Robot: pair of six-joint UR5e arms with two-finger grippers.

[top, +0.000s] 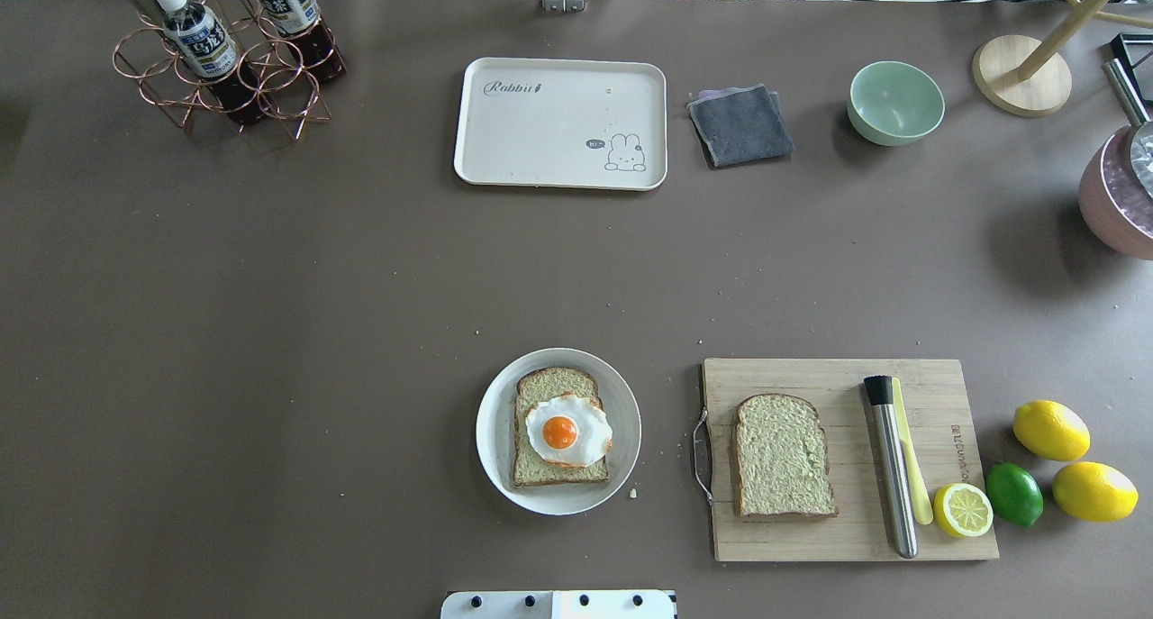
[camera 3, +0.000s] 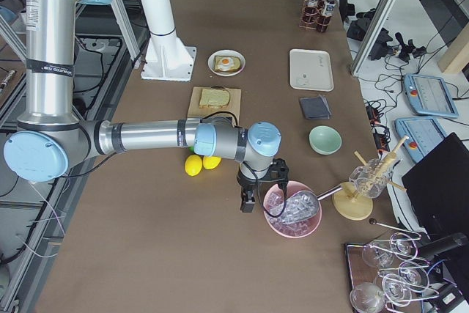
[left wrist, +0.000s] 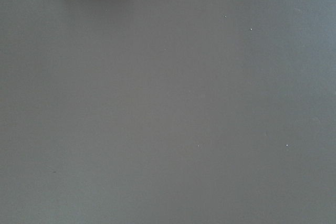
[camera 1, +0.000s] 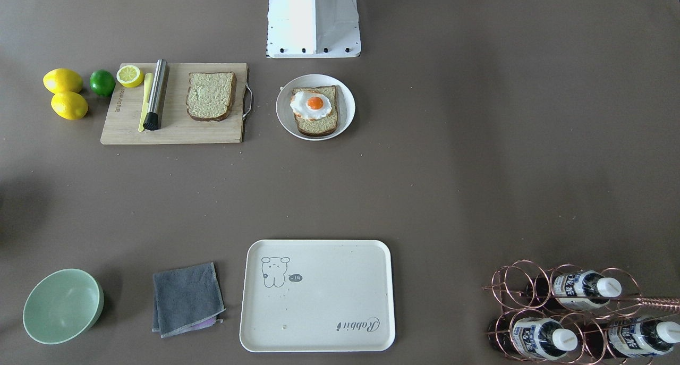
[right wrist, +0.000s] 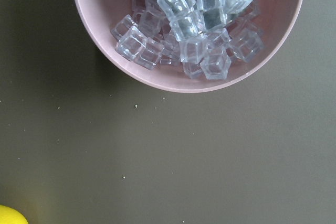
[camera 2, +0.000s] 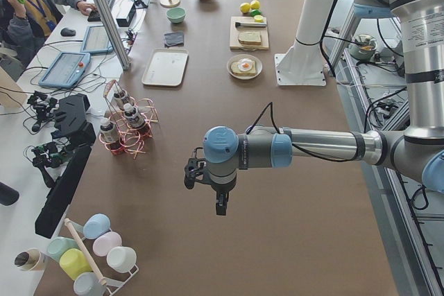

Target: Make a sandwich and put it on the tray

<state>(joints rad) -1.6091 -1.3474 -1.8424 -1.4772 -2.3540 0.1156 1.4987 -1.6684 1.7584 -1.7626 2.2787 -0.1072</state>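
Observation:
One bread slice with a fried egg on top lies on a round white plate, also in the front view. A second bread slice lies on the wooden cutting board. The cream tray lies across the table, bare, also in the front view. My left gripper hangs over bare table far from the food. My right gripper hangs beside a pink bowl of ice. I cannot tell whether either is open or shut.
A steel muddler and a half lemon lie on the board, a lime and two lemons by it. A grey cloth, green bowl, bottle rack and pink ice bowl stand around.

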